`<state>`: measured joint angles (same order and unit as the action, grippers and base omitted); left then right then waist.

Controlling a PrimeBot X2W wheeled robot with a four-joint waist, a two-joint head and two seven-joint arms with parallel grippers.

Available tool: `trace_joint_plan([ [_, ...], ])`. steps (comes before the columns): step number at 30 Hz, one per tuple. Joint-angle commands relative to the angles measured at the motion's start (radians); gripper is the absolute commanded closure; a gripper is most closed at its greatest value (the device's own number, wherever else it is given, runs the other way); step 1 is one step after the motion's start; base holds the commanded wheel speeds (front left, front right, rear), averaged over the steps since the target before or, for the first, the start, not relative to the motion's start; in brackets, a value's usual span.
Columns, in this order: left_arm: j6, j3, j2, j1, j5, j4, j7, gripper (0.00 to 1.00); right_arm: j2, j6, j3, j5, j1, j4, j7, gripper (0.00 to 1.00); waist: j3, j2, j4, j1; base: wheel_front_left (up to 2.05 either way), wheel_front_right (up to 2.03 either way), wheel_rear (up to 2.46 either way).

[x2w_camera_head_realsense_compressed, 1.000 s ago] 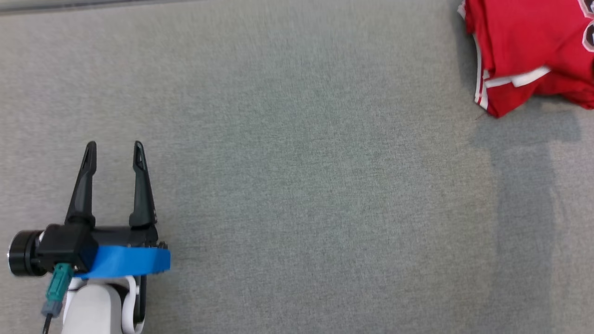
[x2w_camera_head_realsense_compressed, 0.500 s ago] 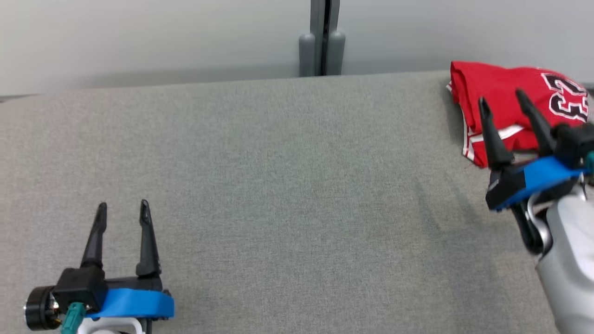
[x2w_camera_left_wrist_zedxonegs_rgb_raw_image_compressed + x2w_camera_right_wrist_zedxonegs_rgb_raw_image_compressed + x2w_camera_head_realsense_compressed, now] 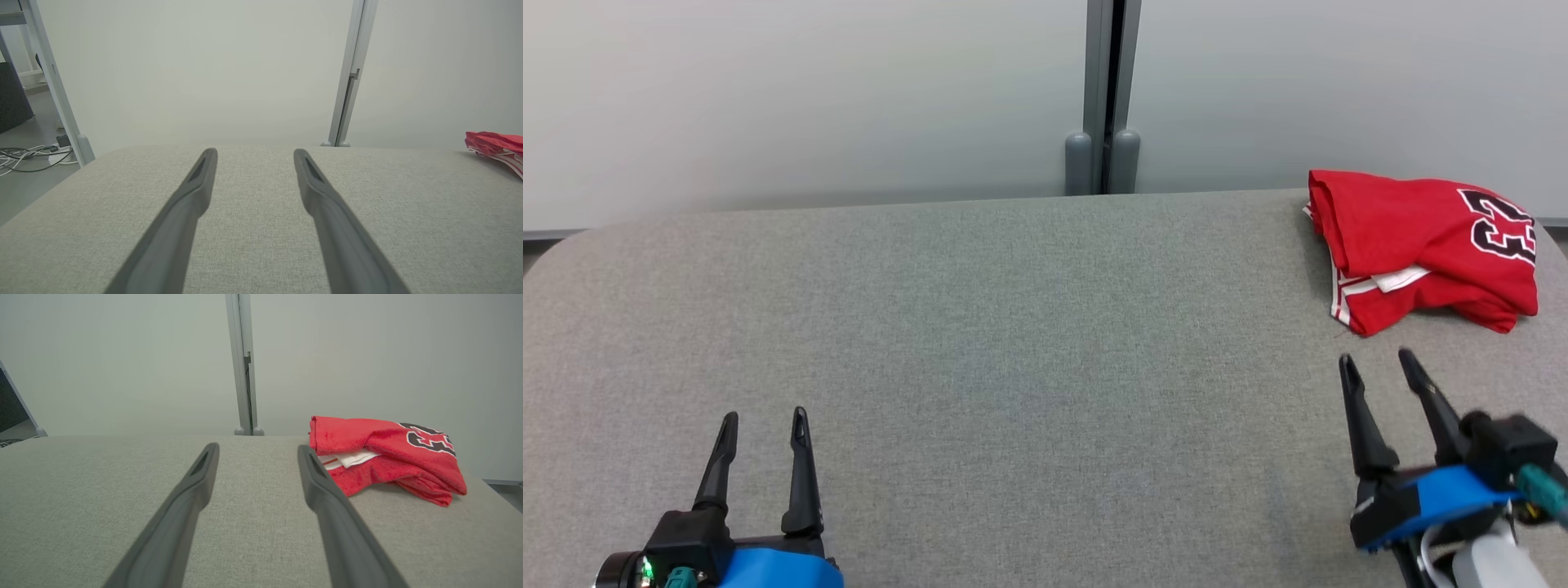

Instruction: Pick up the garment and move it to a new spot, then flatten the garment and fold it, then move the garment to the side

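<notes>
Red fabric identifies the garment: a jersey with white trim and a dark number print, gathered into a loosely folded bundle. It lies at the far right corner of the grey upholstered table, close to the rear edge.

Right gripper: positioned over the near right part of the table, fingers pointing toward the garment. The two dark fingers stand spread wide with nothing between them. The fingertips are near the front edge of the bundle but clear of it. In the right wrist view, the garment sits beyond the fingers and to their right.

Left gripper: positioned at the near left of the table, well apart from the garment. Its fingers are likewise spread wide and hold nothing.

Behind the table stand pale wall panels joined by a grey post. In the left wrist view, cables lie on the floor past the table's left end.
</notes>
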<state>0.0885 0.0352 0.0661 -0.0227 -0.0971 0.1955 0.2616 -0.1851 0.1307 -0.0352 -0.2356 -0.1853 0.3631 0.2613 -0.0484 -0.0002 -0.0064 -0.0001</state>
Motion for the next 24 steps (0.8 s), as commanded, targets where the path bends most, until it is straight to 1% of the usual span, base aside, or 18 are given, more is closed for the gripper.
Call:
trace_joint_plan([
  [1,0.000,0.000,0.000,-0.010,-0.004,0.003,0.004,0.00,0.011,0.000,0.012,0.008,0.036,-0.020,0.005,0.00,0.007,0.0002,0.000,0.0001,0.00,0.00,0.00],
  [8,-0.001,-0.001,-0.004,-0.033,-0.008,0.027,0.004,0.00,0.072,0.000,0.058,0.062,0.165,-0.125,-0.012,0.00,0.044,0.0002,0.008,0.0001,0.00,0.00,0.00],
  [16,0.006,-0.007,-0.005,-0.023,-0.009,0.035,0.004,0.00,0.119,0.000,0.093,0.106,0.227,-0.240,-0.055,0.00,0.048,0.0002,0.004,0.0001,0.00,0.00,0.00],
  [19,0.006,-0.010,-0.006,-0.014,-0.009,0.034,0.004,0.00,0.127,0.000,0.100,0.108,0.238,-0.255,-0.065,0.00,0.046,0.0002,0.005,0.0001,0.00,0.00,0.00],
  [24,0.002,-0.014,-0.007,-0.014,-0.014,0.030,0.004,0.00,0.132,0.000,0.104,0.109,0.242,-0.246,-0.071,0.00,0.044,0.0002,0.007,0.0001,0.00,0.00,0.00],
])
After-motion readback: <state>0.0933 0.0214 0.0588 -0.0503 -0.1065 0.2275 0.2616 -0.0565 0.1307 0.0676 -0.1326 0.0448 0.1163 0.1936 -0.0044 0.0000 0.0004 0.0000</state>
